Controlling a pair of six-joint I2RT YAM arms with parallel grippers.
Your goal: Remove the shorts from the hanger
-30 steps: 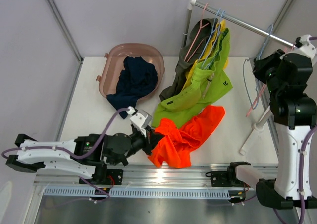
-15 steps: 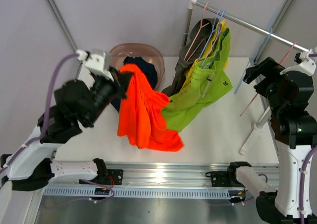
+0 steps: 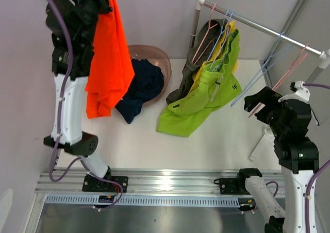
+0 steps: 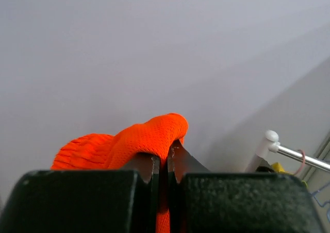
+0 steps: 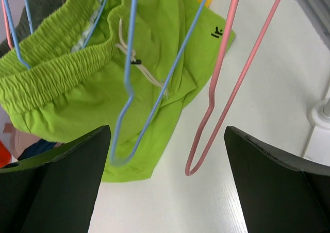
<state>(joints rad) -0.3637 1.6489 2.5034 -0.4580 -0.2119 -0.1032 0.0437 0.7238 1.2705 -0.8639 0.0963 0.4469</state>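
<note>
— Your left gripper (image 4: 164,158) is clenched on the bright orange shorts (image 3: 105,63). The wrist view shows both black fingers pressed together, with a fold of orange mesh bulging over their tips.

— Can you check that grip from above?

— No. In the top view the upper edge cuts the fingers off. Your left arm stands nearly upright at the left side of the table (image 3: 221,140), wrist at the top of the frame. The shorts hang straight down from it, covering the left rim of the pink basin (image 3: 157,52).

— And the right side?

— Your right gripper (image 5: 166,132) is spread wide, with nothing between its fingers. It faces an empty blue hanger (image 5: 130,37) and an empty pink hanger (image 5: 225,37) dangling from the rail (image 3: 258,24). From above, the right arm is raised at the right edge, its head beside the lower ends of those two hangers. You cannot tell whether it touches them.

— Where are the other shorts?

— The navy blue shorts (image 3: 142,83) lie in the basin and spill over its near rim. The lime green shorts (image 3: 206,88) hang from the rail, their lower part lying on the table. The yellow shorts (image 3: 227,42) and olive-grey shorts (image 3: 198,52) are mostly hidden behind them, and only strips show.
</note>
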